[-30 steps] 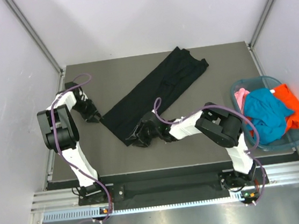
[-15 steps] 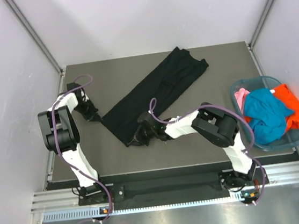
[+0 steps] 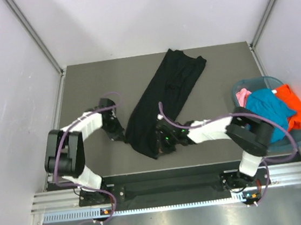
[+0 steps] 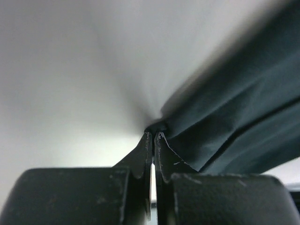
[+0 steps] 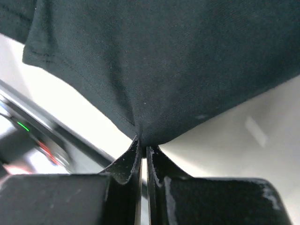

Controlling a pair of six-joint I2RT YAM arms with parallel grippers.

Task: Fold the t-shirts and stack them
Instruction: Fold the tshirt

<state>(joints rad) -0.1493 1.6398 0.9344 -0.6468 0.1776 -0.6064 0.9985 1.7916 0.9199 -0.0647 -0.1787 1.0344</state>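
Black t-shirt (image 3: 165,97) lies as a long narrow band on the table (image 3: 93,86), well left of the basket (image 3: 295,142). Left gripper (image 4: 153,135) is pinched tight on the band's near corner farther from the basket. Right gripper (image 5: 142,140) is pinched tight on its near hem, basket side. Teal t-shirt (image 3: 267,111), orange t-shirt (image 3: 294,104) and pink t-shirt (image 3: 241,98) are heaped inside the basket.

My right gripper (image 5: 143,143) is pinched tight on the edge of the black shirt (image 5: 178,61). The cloth bunches to a point between my fingers (image 5: 124,165). A blurry green light (image 5: 22,125) glows at the left.
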